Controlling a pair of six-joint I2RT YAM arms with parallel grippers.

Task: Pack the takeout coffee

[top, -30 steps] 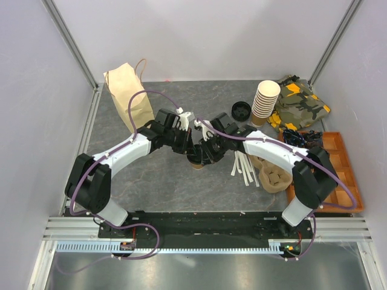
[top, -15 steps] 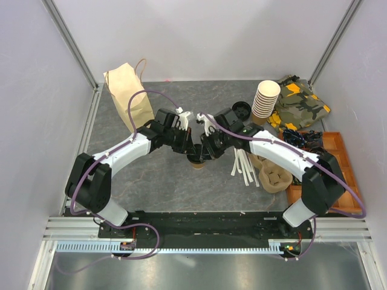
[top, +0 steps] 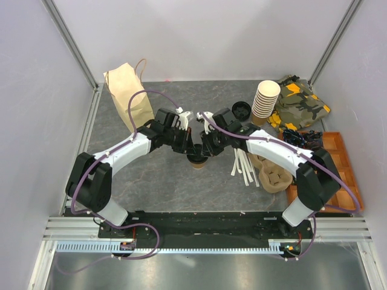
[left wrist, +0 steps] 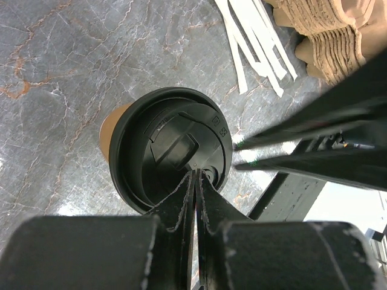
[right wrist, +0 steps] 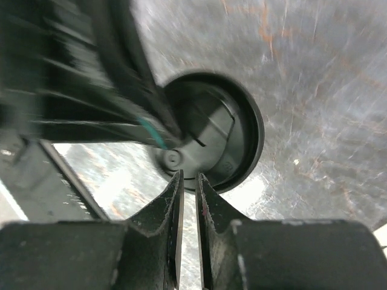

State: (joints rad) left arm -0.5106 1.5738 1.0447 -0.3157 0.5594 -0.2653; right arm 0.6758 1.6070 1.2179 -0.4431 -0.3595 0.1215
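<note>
- Takeout coffee cup (top: 196,159), brown paper with a black lid (left wrist: 172,154), stands upright on the grey marbled bench (top: 163,184), mid-bench, between the two arms.
- Left gripper (left wrist: 195,174): fingers pressed together, closed, nothing between them. The tips sit at the near rim of the lid, from above.
- Right gripper (right wrist: 188,178): fingers almost together with a thin slit between them. The tips are at the lid rim, opposite the left gripper. Cannot tell whether it pinches the rim or only hovers.
- In the top view both grippers meet over the cup, left (top: 188,144) and right (top: 204,145), and hide most of it.
- Lid is seated on the cup, with its sip tab visible in the left wrist view.
- White flat strips (top: 242,164) lie loose on the bench, just right of the cup.
- Stack of moulded pulp cup carriers (top: 272,176) is right of the strips.
- Brown paper bag (top: 128,96) stands at the back left, well apart from the cup.
- Stack of lidless paper cups (top: 265,99) is at the back right, with loose black lids (top: 240,110) beside it.
- Camo cloth (top: 301,99) is in the far right corner, with an orange tray (top: 347,181) at the right edge.
</note>
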